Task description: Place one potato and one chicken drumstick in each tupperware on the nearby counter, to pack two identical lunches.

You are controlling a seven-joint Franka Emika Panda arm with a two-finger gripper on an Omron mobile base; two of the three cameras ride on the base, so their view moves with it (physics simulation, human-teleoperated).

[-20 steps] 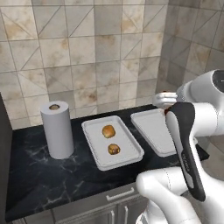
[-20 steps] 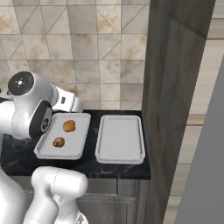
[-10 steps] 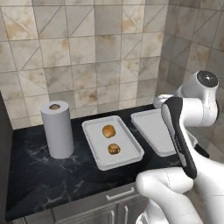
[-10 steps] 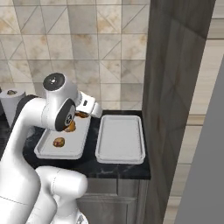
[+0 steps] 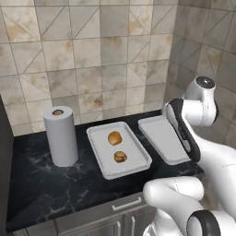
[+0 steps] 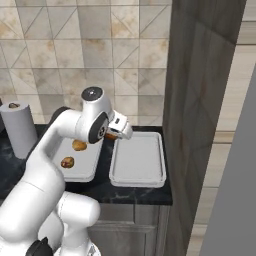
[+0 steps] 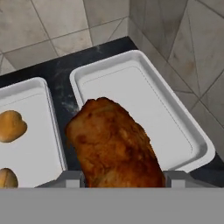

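A browned chicken drumstick (image 7: 116,144) hangs in my gripper (image 7: 118,180), which is shut on it. In the hand view it hovers above the near left part of the empty right tupperware (image 7: 131,89). From the right base view the gripper (image 6: 117,133) sits over the far left corner of that white tray (image 6: 137,162). The left tupperware (image 5: 99,154) holds a golden potato (image 5: 115,137) and a darker brown piece (image 5: 120,156). In the left base view my arm hides the gripper, beside the right tupperware (image 5: 161,138).
A paper towel roll (image 5: 61,136) stands upright left of the trays on the black marble counter (image 5: 41,189). A tiled side wall (image 6: 200,100) rises right of the counter's end. The tiled wall runs close behind the trays.
The arm has swung right with the drumstick, from beside the left tupperware to above the right one. The jaws stayed shut on it.
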